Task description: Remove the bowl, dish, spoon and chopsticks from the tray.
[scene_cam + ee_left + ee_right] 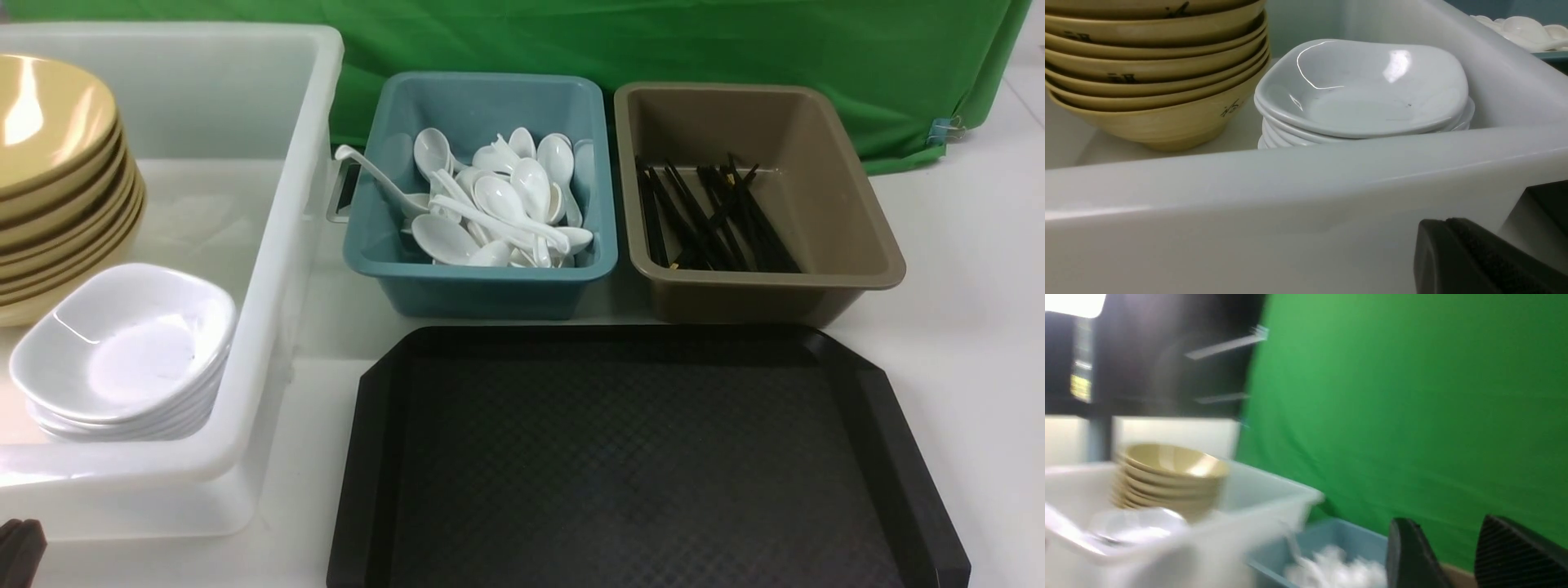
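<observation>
Black tray [645, 457] (bare) on white table [971, 269]

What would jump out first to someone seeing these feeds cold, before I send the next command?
The big black tray in the near centre, with nothing on its patterned surface. Behind it sit a teal tub heaped with white spoons and, to its right, a brown tub holding black chopsticks. On the left, a white bin holds stacked tan bowls beside stacked white dishes.
</observation>
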### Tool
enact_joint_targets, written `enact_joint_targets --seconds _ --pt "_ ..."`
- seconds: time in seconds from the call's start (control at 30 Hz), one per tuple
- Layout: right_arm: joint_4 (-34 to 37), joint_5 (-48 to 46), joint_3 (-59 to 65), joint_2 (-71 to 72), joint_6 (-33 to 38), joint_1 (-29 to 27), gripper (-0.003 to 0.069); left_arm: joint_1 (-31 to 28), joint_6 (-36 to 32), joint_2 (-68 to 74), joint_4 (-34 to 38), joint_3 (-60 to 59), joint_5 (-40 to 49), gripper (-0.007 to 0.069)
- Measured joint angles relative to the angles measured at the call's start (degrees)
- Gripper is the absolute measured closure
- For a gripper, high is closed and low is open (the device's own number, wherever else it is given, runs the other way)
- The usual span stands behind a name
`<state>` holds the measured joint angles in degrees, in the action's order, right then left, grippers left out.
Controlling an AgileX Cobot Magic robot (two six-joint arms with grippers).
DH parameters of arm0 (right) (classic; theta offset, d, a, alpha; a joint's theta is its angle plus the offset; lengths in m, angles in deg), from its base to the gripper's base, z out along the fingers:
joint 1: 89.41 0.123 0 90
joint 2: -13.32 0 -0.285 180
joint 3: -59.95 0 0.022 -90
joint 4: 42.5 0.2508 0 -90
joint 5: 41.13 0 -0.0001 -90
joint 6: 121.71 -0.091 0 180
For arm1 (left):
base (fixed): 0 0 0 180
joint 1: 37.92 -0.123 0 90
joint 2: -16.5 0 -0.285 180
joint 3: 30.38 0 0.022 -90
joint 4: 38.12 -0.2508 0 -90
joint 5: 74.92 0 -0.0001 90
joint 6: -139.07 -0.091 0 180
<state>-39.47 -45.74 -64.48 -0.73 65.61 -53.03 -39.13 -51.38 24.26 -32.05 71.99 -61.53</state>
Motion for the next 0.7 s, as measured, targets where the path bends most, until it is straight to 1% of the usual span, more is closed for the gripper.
enact_joint_targets --seconds 0.03,0.07,0.1,0.23,0.27,0.33,0.43,0.7 --pt "0.0 -0.7 1.9 0.0 0.5 -6.5 0.0419 0.0 0.0 0.0 0.0 0.0 0.0 0.0622" --pt "0.0 -0.7 2.3 0.0 0.7 -7.4 0.0419 0.0 0.0 0.0 0.0 0.0 0.0 0.0622" --pt "0.0 -1.8 4.9 0.0 1.7 -12.7 0.0419 0.0 0.0 0.0 0.0 0.0 0.0 0.0622" --pt "0.0 -4.0 15.1 1.6 4.0 -29.1 0.0417 -0.1 0.0 0.0 0.0 0.0 0.0 0.0622" --pt "0.0 -4.1 16.1 1.9 4.1 -29.6 0.0417 -0.1 0.0 0.0 0.0 0.0 0.0 0.0622" --pt "0.0 -5.7 20.5 4.8 4.4 -34.4 0.0417 -0.1 0.0 0.0 0.0 0.0 0.0 0.0622" --pt "-0.3 -9.1 22.0 6.0 4.4 -37.0 0.0417 -0.1 0.0 0.0 0.0 0.0 -0.1 0.0622" --pt "-0.5 -9.6 22.1 6.1 4.4 -37.2 0.0417 -0.1 0.0 -0.1 -1.1 0.0 0.0 0.0622"
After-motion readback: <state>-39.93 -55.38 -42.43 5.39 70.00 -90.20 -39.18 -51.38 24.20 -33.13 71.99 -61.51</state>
